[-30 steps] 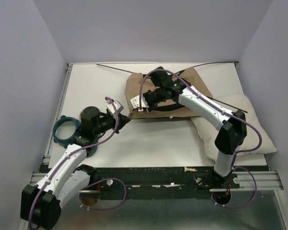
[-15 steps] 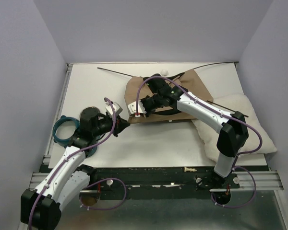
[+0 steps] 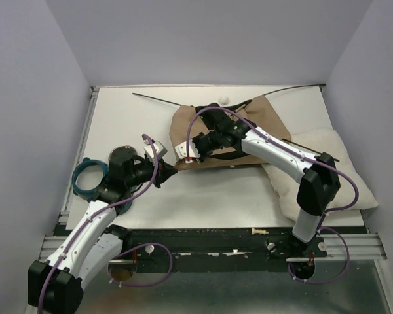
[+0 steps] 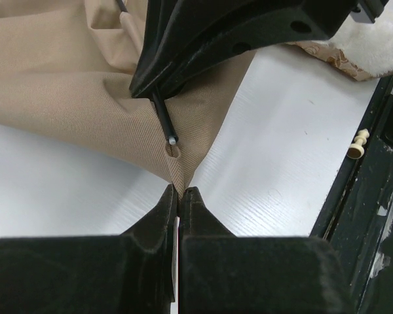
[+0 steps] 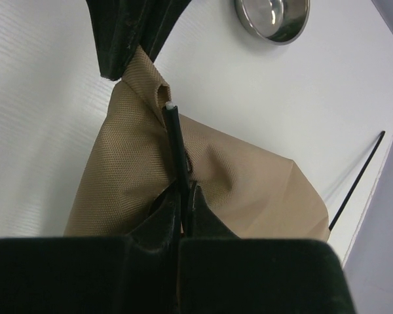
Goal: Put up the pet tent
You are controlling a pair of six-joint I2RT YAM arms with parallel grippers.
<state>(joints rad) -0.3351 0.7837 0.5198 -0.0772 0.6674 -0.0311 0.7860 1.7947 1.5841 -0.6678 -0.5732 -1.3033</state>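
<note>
The pet tent (image 3: 268, 118) lay flattened, its tan fabric creased, toward the far edge of the desk and right of the middle. One corner was drawn to a point toward the near left. A thin black pole (image 4: 162, 116) ended just beside a small eyelet (image 4: 173, 150) in that corner. The left arm reached in from the near-left corner, the left gripper (image 4: 179, 193) clenched on the very tip of the fabric. The right arm bent over the tent from the near right, the right gripper (image 5: 185, 196) clamped around the pole. A white cushion (image 3: 340, 147) lay by the right edge, just beside the tent.
</note>
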